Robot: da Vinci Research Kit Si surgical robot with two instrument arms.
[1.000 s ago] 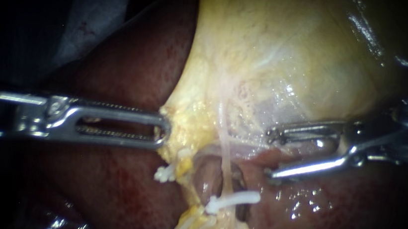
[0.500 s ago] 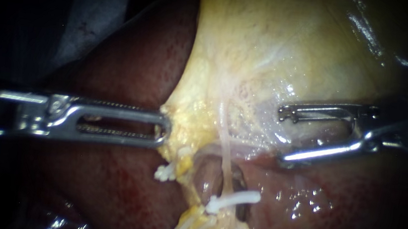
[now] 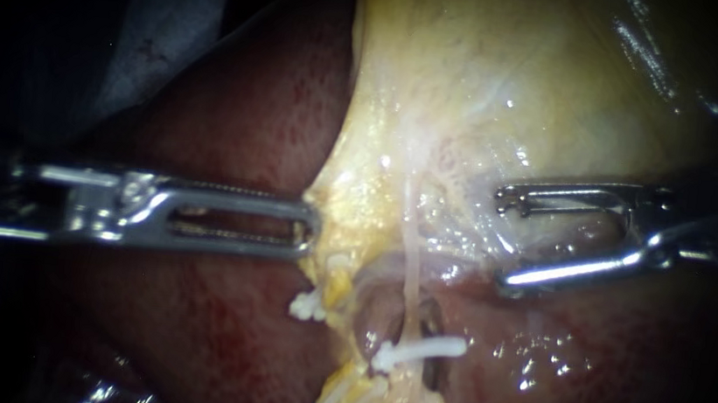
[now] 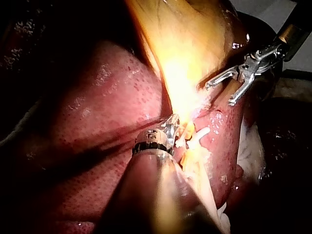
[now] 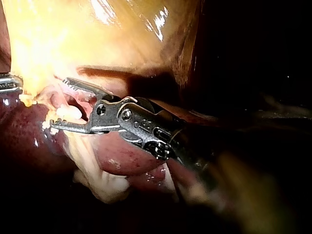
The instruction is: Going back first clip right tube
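Clearance is seen between the right instrument (image 3: 503, 242) and the right tube (image 3: 412, 264): its pincer is spread and empty, placed to the right of the tube and apart from it. The clip (image 3: 419, 350) is set across that tube, left of the pincer and nearer in the scene. Its long axis lies roughly left to right, while the tube runs far to near. The left instrument (image 3: 308, 230) is placed on the other side, its pincer pinching the edge of the gallbladder (image 3: 494, 74), and is judged the farther of the two from the clip. A retreat to the right, along the shaft, is called for, so that the clip is not touched.
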